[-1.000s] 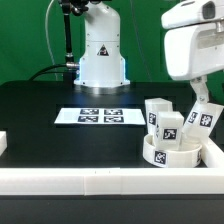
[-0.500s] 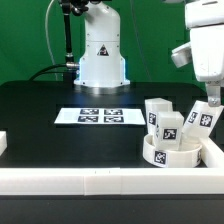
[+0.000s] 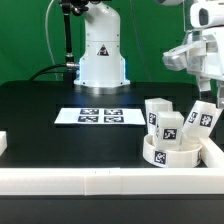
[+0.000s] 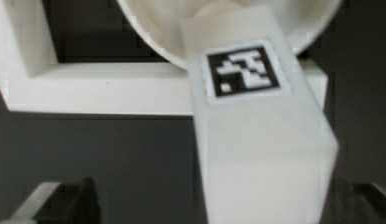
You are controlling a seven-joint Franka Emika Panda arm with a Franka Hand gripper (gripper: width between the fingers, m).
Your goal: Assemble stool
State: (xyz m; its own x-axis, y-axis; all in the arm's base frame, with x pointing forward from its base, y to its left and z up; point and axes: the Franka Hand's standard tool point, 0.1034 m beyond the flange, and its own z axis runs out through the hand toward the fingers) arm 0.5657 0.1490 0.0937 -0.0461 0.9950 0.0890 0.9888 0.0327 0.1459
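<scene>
**Gripper poised above the leaning leg, nothing in hand**

In the wrist view the tagged leg point(image 4: 261, 130) runs lengthwise between the two dark fingertips point(image 4: 48, 200), which stand wide apart and touch nothing. The leg leans tilted on the seat disc point(image 3: 170, 153), by the border rail point(image 3: 90, 182) at the exterior view's right; the gripper point(image 3: 207, 85) hangs just above it.
</scene>
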